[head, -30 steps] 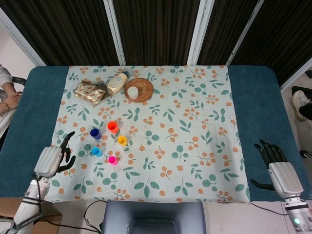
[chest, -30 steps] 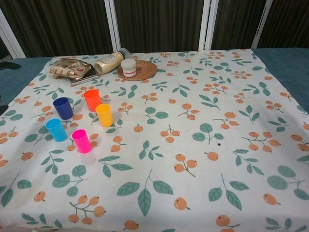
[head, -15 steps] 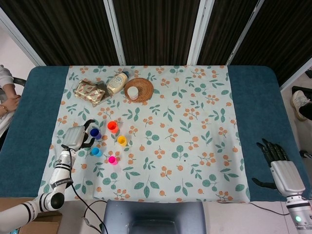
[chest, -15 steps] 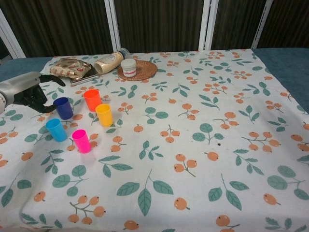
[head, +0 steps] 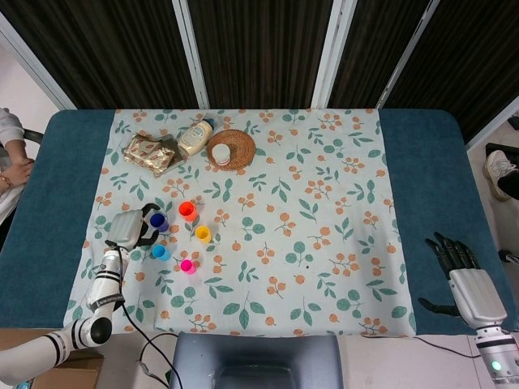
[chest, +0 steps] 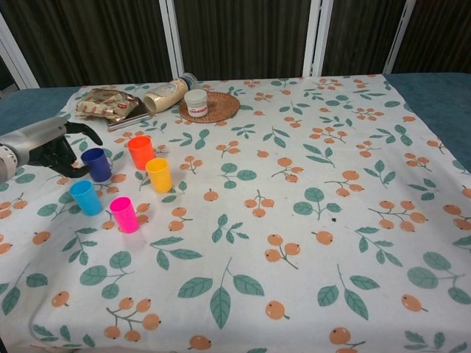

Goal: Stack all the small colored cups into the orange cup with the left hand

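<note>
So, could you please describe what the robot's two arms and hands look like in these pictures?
Each hand, left hand and right hand, has a silver-grey shell on its back and black fingers. The left forearm is white and segmented, with a black joint ring and a thin black cable alongside. Only a pale wrist shows below the right hand.

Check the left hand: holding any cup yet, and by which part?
Nothing held yet, as far as the views show. The left hand sits beside the dark blue cup, its fingers curving toward the rim but not closed on it. The right hand is empty.
</note>
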{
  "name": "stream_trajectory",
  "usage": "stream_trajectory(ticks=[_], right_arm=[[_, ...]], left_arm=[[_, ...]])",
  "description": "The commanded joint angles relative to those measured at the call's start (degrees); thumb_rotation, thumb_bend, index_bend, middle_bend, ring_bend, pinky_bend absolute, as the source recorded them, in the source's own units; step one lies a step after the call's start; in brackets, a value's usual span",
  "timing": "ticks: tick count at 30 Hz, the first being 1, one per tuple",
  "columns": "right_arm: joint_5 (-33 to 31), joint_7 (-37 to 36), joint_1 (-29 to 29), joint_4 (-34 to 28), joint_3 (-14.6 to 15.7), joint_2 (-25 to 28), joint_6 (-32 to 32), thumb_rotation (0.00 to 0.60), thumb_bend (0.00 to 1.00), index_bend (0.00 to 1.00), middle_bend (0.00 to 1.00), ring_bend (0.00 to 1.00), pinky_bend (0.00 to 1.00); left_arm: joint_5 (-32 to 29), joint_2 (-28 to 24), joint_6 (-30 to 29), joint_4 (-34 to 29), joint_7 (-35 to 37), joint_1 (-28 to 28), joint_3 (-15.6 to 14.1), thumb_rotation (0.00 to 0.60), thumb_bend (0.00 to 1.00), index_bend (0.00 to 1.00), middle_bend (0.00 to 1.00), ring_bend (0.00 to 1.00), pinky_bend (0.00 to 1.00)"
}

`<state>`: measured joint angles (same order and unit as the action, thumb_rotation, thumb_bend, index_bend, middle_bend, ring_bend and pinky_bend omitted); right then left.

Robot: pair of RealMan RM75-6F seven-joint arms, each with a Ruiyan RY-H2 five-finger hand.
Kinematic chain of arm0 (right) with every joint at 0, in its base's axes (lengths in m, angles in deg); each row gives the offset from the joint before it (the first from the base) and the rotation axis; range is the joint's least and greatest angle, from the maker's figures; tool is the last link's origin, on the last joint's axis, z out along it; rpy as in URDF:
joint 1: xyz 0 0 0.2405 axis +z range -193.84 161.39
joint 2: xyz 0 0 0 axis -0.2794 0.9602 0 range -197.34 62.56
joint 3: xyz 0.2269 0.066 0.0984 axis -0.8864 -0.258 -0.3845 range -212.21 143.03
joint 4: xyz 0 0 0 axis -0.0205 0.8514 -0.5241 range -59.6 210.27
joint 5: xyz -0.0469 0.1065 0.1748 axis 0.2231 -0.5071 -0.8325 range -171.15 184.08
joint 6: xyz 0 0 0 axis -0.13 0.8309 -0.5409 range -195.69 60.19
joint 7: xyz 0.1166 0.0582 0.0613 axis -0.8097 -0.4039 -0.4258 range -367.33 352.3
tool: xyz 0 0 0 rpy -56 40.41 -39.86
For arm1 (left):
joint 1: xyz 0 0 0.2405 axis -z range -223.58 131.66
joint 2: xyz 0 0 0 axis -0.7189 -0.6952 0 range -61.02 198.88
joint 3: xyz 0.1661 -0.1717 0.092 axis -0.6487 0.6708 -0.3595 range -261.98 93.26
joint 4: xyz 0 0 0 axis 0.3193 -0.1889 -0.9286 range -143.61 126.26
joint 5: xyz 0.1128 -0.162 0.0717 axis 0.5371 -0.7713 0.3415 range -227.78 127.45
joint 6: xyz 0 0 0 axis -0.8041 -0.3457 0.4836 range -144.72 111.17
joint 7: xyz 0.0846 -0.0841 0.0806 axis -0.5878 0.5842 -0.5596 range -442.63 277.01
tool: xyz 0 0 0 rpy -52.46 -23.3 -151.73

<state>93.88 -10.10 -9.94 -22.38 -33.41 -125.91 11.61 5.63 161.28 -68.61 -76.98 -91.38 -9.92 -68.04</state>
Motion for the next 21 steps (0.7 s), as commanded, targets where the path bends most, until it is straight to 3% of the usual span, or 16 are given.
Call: stream_trajectory(ticks=[1,10,14,21], right_arm=[[0.02,-0.17,-0.10,-0.06,-0.07,0.13,0.09,0.600,0.20,0.00,0.00,0.00,0.00],[0.00,-0.53,-0.24,-0.04,-0.27,0.34,-0.01,0.600,0.20,0.00,0.00,0.00,0.00],[0.13,-0.59,-0.26,-0.20,-0.15,0.51,-0.29,0.600,0.21,0.00,0.00,0.00,0.00],[-0.19,-0.14,-0.17,-0.23,-0.32,0.40,-0.77,0.600,0.21,0.00,0.00,0.00,0.00]], left_arm=[[0.02,0.63,0.23,0.76,0.12,0.37,-0.21,0.600,0.36,0.31,1.00,1.00,1.00],[-0.11,2.10,-0.62,2.85,0.54,0.92,-0.03,0.600,0.37,0.58,1.00,1.00,1.00],[1.33,2.41,-3.39,3.22,1.51,1.47,1.38,0.600,0.39,0.62,1.00,1.00,1.00],[1.90,0.78,-6.51,-1.49,1.33,3.57,5.28,0.600,0.40,0.63,1.00,1.00,1.00]])
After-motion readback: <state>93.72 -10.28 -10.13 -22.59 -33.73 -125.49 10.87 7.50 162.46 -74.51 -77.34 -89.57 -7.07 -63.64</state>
